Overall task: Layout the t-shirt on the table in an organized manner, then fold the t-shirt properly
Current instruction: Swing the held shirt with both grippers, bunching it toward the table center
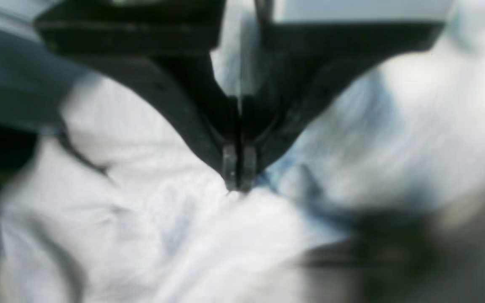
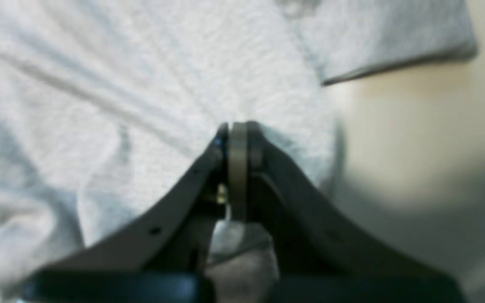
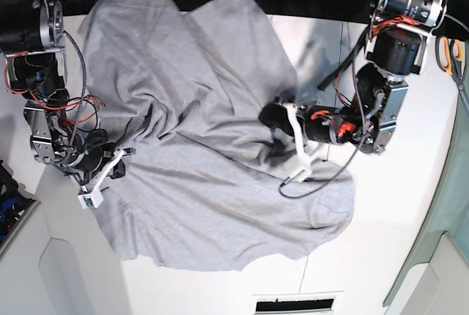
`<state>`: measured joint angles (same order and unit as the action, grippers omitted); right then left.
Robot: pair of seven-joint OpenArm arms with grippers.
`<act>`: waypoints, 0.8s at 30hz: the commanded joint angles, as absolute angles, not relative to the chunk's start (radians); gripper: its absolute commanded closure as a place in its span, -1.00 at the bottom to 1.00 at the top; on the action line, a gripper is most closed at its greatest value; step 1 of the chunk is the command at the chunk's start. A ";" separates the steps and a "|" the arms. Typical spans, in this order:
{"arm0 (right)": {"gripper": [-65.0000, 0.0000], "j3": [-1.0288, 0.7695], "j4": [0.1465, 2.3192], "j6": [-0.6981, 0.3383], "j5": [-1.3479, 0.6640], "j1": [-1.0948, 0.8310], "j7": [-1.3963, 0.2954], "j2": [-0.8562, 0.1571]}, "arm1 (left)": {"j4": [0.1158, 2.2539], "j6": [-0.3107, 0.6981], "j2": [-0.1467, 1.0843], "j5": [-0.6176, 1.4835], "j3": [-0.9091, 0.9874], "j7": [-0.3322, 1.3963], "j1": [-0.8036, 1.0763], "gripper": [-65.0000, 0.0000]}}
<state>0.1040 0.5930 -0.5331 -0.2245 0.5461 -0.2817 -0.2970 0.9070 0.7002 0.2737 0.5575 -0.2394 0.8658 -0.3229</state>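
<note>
Lying in a big, bumpy spread across the middle of the white table (image 3: 374,256), with the light grey t-shirt (image 3: 220,198) reaching from the far left to the near side. Bunching up at the far left and around the middle, and spreading flatter near the front, with soft wrinkles running through. Pinching a bit of the t-shirt right of the middle, with the jaws of the left gripper (image 1: 239,185) pressing together. Keeping the jaws of the right gripper (image 2: 238,126) narrow, too, down at the cloth by the left edge; not showing whether any cloth is getting caught between them. Poking out at the far right edge, with orange handles (image 3: 445,56) sitting past the arm. Showing pale rounded panels (image 3: 432,286) at both near corners.
</note>
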 commanded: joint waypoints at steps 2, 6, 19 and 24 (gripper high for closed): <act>1.00 0.102 0.611 -0.542 -0.280 0.527 -0.360 -0.316 | 0.853 0.619 0.325 0.388 -0.238 0.875 -0.376 1.00; 1.00 0.102 0.698 -0.555 -0.395 0.409 -0.424 -0.331 | 0.749 0.546 0.335 0.280 -0.238 0.789 -0.498 1.00; 1.00 0.048 1.321 -0.514 -0.430 -0.028 -0.460 -0.234 | 0.656 0.543 0.259 0.274 -0.239 0.739 -0.668 1.00; 1.00 -0.033 1.364 -0.500 -0.426 0.038 -0.468 -0.227 | 0.757 0.599 0.283 0.461 -0.238 0.825 -0.669 0.73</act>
